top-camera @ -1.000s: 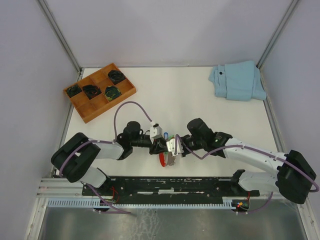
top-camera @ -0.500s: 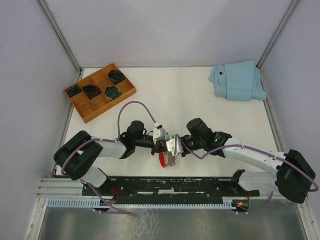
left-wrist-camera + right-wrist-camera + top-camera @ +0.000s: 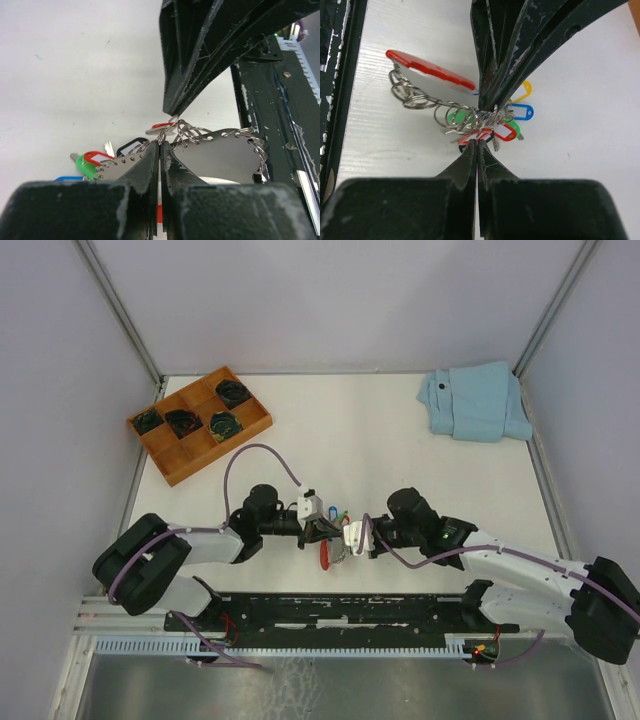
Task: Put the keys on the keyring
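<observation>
Your left end effector (image 3: 160, 146) just snapped shut on the keyring (image 3: 435, 71). Your right end effector (image 3: 477, 143) pinches it too. Now you can thread the keys (image 3: 506, 133).

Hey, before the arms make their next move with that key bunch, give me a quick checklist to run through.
1. Left end effector shut at the keyring: ok.
2. Right end effector shut at the same bunch, facing the left one: ok.
3. What exactly each one pinches: cannot tell.
4. Red-tagged key and green-tagged key in view beside the rings: ok.
5. Keys already threaded on a ring: ok.
6. Wooden tray and blue cloth well apart from the bunch: ok.
</observation>
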You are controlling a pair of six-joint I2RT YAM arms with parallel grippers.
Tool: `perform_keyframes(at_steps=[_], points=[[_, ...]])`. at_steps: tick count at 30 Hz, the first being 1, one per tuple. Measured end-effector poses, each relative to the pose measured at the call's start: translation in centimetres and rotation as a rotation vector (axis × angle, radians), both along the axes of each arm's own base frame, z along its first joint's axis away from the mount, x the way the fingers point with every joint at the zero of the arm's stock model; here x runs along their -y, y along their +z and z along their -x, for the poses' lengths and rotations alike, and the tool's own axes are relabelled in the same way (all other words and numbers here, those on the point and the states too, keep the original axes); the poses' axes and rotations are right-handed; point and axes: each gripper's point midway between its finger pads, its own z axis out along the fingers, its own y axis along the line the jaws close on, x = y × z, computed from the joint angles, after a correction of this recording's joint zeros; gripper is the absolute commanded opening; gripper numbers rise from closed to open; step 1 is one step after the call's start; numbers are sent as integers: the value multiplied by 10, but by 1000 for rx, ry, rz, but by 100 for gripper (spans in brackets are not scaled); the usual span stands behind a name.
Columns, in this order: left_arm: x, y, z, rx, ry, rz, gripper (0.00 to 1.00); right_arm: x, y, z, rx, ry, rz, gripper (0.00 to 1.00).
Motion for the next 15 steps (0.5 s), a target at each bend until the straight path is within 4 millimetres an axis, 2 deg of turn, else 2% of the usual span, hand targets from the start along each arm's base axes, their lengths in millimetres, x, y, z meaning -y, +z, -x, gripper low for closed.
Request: perform_keyframes(at_steps=[11,15], points=[[-7,3,-5,1,53,29,3,-12,-19,-1,-77,-14,-13,1],[-7,2,-6,-2,61,23,3,-10,-15,-7,-60,-65,-38,11]])
